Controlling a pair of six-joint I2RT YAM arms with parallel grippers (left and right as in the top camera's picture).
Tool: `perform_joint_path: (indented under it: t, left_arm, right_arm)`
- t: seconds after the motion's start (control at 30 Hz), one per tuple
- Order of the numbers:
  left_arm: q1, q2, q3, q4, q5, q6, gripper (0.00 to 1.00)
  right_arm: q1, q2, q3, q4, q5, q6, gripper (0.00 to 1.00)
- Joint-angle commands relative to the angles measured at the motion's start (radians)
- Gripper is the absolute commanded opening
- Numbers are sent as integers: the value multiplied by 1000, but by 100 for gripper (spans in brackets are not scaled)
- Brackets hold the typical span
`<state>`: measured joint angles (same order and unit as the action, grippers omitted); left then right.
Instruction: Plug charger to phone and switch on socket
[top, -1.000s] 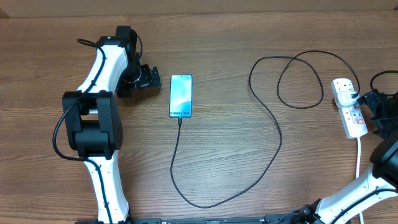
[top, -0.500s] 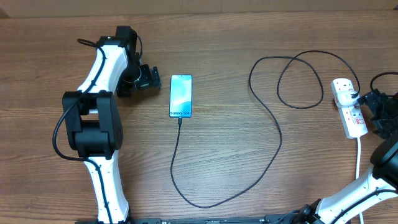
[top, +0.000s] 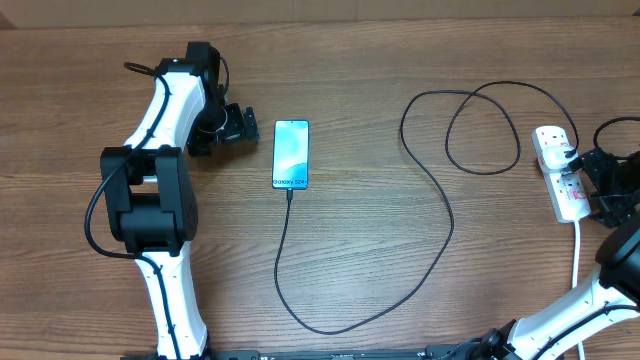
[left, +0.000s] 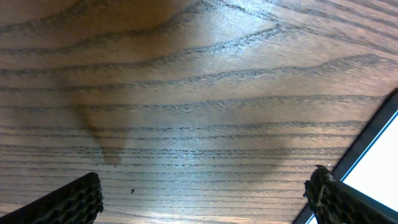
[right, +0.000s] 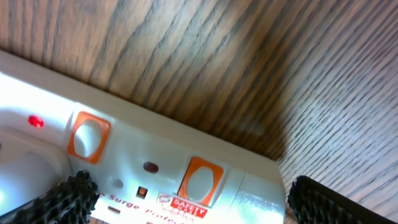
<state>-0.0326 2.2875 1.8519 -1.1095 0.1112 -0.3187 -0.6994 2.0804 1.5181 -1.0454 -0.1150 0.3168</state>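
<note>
The phone (top: 291, 153) lies flat with its screen lit, "Galaxy" end toward the front. The charger (top: 440, 250), a thin black cable, runs from the phone's near end (top: 289, 195) in a wide loop to a white plug in the socket (top: 558, 170). My left gripper (top: 243, 123) is open and empty just left of the phone; the phone's edge (left: 376, 155) shows beside its right finger (left: 205, 190). My right gripper (top: 592, 183) is open, straddling the socket (right: 130, 155) over its orange-framed switches (right: 200, 180). A small red light (right: 35, 121) glows on the strip.
The socket's white cord (top: 577, 255) runs toward the front right beside my right arm. The black cable loops (top: 480, 130) lie left of the socket. The wooden table (top: 380, 80) carries nothing else.
My right gripper has shifted slightly to the left. The left arm, the phone and the cable have not moved.
</note>
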Motion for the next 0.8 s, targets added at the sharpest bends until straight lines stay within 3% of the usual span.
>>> perform_joint_path:
  t: [0.0, 0.27, 0.77]
  left_arm:
    - [-5, -2, 0, 1, -4, 0, 100]
    - [-5, -2, 0, 1, -4, 0, 100]
    - [-5, -2, 0, 1, -4, 0, 100]
  right_arm:
    - [16, 9, 33, -33, 36, -7, 100]
    - [25, 6, 178, -163, 24, -8, 100]
    - [95, 7, 135, -248, 84, -37, 100]
